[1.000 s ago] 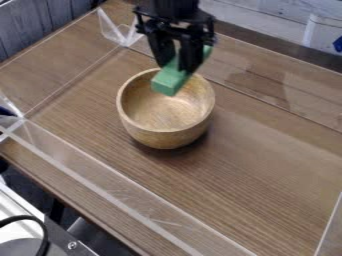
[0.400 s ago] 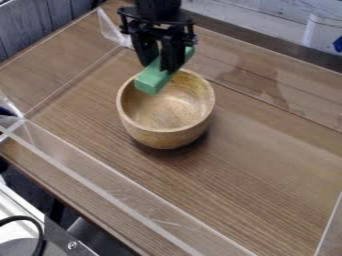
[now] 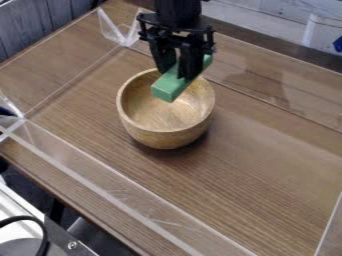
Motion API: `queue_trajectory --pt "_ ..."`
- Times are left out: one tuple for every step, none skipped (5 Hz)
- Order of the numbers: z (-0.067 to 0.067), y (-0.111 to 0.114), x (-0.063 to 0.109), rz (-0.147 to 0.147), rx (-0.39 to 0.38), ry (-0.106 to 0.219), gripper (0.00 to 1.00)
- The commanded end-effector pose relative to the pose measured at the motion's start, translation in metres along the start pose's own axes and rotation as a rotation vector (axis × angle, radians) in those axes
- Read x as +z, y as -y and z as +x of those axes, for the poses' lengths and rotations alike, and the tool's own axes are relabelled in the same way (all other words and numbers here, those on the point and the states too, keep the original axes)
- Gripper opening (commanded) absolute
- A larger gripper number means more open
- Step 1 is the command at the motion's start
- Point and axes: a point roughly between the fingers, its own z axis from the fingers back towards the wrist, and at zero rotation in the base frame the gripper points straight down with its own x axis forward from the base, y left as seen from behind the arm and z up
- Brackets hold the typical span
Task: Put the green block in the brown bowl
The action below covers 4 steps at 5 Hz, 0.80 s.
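Above the bowl, upper centre of frame: block held for the drop.

Partly closed, the pincer [image 3: 178, 72] clamped the green block [image 3: 175, 80] over the brown bowl [image 3: 166, 112] on the desk [image 3: 254, 150]. Released tilted near the far rim, it might have bounced out. No readable writing showed.

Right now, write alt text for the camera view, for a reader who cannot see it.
A black end effector pointing straight down holds a green block over the open top of a round brown wooden bowl. The bowl sits on a dark wood-grain table bordered by low clear walls.
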Motion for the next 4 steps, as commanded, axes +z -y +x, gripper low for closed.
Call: queue_trajectory --pt "0.005 -0.019 0.012 0.027 0.008 0.053 0.00" --pt "0.002 -0.031 0.010 0.029 0.016 0.051 0.00" --pt "0.001 -0.029 0.006 0.025 0.011 0.042 0.00" --pt "0.001 -0.026 0.003 0.021 0.006 0.033 0.00"
